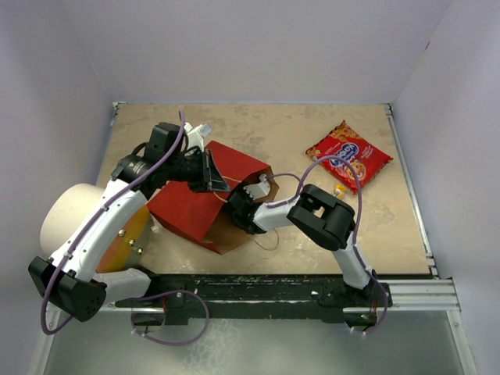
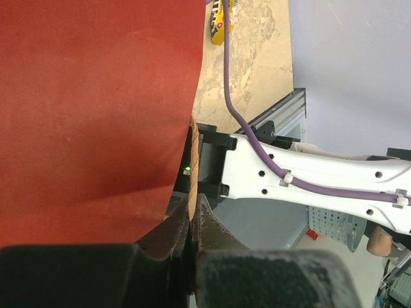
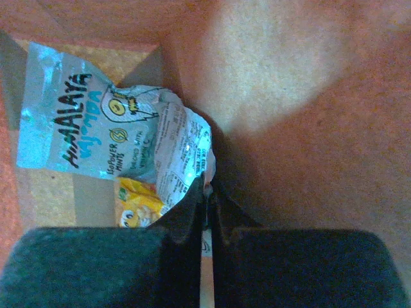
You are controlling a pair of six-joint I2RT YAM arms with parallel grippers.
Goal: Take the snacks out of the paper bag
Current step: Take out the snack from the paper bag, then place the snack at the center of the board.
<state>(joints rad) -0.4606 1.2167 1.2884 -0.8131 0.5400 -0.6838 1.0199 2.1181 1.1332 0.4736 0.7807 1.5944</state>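
Here, inside the large red-faced brown kraft paper bag [image 1: 191, 215], which is laid on its side, a crinkled silver-blue foil packet [image 3: 109, 128] is pinched by its edge between the closed jaws of the right gripper [image 3: 207, 189], and a small yellow packet [image 3: 135, 204] is seen just beside it. The bag's twisted cord handle is clamped by the left gripper [image 2: 191, 215]. A larger red cookie bag [image 1: 348, 156] is laid outside, well apart to the paper bag's right

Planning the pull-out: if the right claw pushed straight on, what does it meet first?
The silver-blue packet that the right claw is pinching; behind it, probably the inner wall of the paper bag, depth unclear.
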